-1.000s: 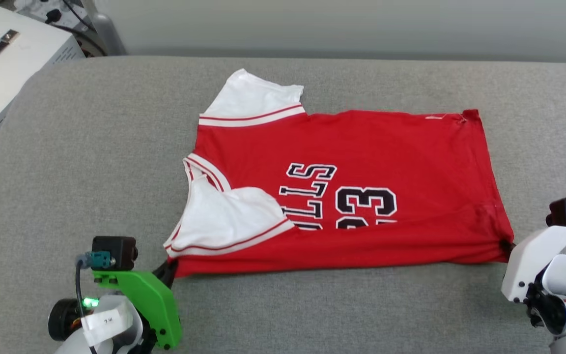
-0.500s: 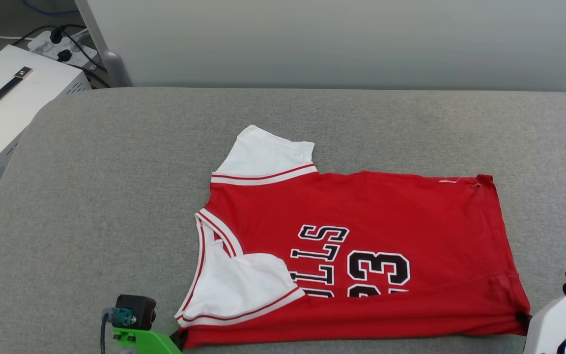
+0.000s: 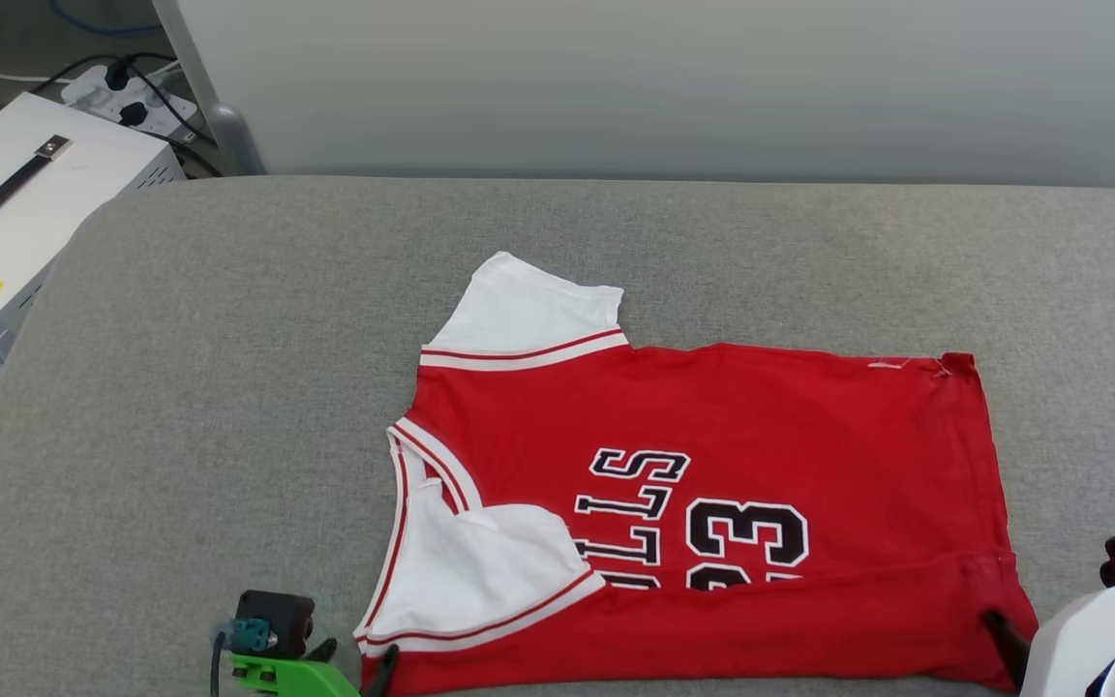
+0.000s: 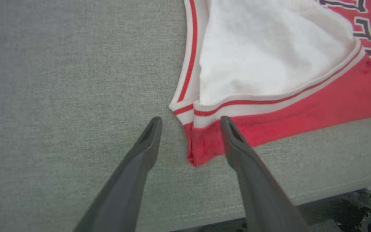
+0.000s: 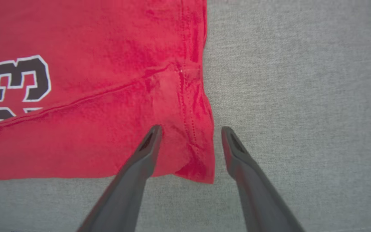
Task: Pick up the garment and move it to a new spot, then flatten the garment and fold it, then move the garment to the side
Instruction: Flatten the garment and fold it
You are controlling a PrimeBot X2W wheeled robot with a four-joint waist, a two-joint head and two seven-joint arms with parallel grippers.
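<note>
I see the grey fabric-covered table spanning the head view. The garment lies flat on it toward 5 o'clock from centre, collar at 9 o'clock, hem at 3, near edge folded over the lettering. A white box sits off the table at 10 o'clock. My left gripper has its jaws wide, astride the garment's near collar-side corner. The right gripper, jaws equally wide, straddles the near hem corner.
</note>
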